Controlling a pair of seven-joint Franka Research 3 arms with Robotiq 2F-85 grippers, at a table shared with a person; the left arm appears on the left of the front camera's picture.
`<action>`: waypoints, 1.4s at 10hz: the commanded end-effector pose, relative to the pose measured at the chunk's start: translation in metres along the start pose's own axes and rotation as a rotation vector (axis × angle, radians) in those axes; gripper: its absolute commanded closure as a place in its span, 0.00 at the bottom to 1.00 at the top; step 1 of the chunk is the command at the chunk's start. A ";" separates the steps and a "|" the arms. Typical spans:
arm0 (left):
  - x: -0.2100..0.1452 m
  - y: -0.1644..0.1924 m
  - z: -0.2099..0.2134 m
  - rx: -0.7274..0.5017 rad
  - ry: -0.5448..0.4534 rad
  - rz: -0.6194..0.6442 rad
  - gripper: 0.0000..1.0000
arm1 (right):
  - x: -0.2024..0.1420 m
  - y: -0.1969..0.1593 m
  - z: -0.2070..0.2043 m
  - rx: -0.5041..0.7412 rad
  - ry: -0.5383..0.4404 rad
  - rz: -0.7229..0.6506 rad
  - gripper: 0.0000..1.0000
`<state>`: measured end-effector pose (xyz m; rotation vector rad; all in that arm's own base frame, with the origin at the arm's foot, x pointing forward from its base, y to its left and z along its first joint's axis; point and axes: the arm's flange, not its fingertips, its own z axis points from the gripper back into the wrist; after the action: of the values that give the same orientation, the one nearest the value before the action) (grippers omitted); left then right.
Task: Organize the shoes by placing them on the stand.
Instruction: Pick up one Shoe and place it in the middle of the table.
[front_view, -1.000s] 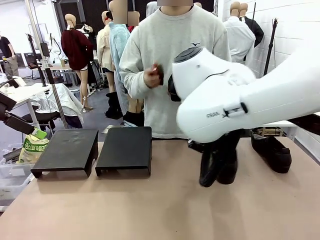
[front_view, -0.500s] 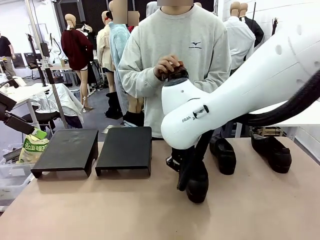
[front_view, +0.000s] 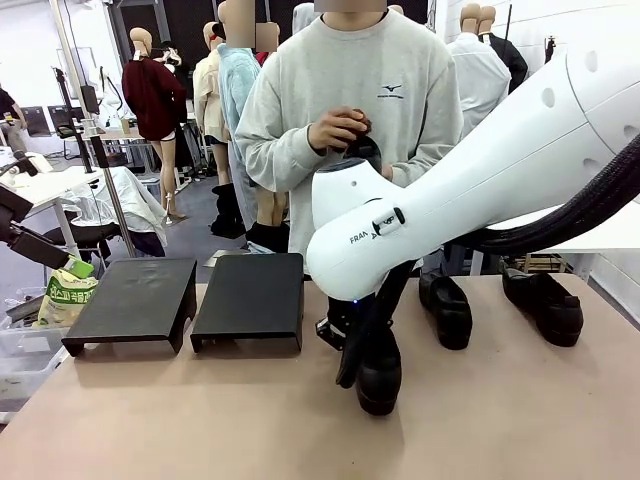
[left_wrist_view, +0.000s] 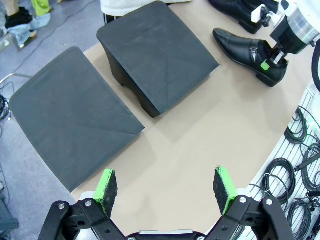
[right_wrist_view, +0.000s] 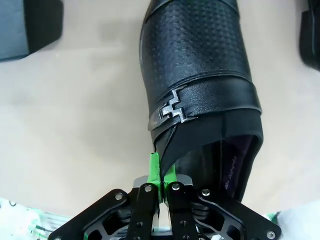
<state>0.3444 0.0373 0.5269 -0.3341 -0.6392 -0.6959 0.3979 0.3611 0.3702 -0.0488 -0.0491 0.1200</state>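
Note:
My right gripper (right_wrist_view: 161, 172) is shut on the side edge of a black shoe's (right_wrist_view: 200, 75) opening, beside its metal buckle. In the front view this shoe (front_view: 378, 378) is low at the table's middle, right of the stand, under my right gripper (front_view: 348, 345); I cannot tell if it touches the table. The stand is two black units (front_view: 135, 300) (front_view: 250, 295) with nothing on top. Two more shoes (front_view: 447, 310) (front_view: 545, 305) lie at the right. My left gripper (left_wrist_view: 165, 187) hovers open to the left of the stand's units (left_wrist_view: 70, 120) (left_wrist_view: 160, 55), looking down at the held shoe (left_wrist_view: 245, 47).
A person in a grey sweatshirt (front_view: 345, 110) stands at the far edge, hands at the chest around a small dark thing. A green-and-white bag (front_view: 68, 295) sits off the table's left edge. Bare tabletop (front_view: 200, 420) lies in front of the stand.
My right arm has swung left across the table with the shoe, away from the other shoes and closer to the stand. The left gripper stays open.

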 end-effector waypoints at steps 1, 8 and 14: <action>-0.002 0.002 0.001 0.000 0.004 -0.015 0.00 | -0.010 -0.003 0.008 0.012 0.019 0.009 1.00; -0.002 0.002 0.001 0.000 0.004 -0.015 0.00 | -0.024 0.002 -0.005 0.064 0.098 -0.002 1.00; -0.002 0.002 0.001 0.000 0.004 -0.015 0.00 | -0.028 -0.004 0.000 0.115 0.059 0.011 0.00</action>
<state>0.3444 0.0373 0.5269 -0.3341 -0.6392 -0.6959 0.3778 0.3628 0.3678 0.0311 0.0376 0.1212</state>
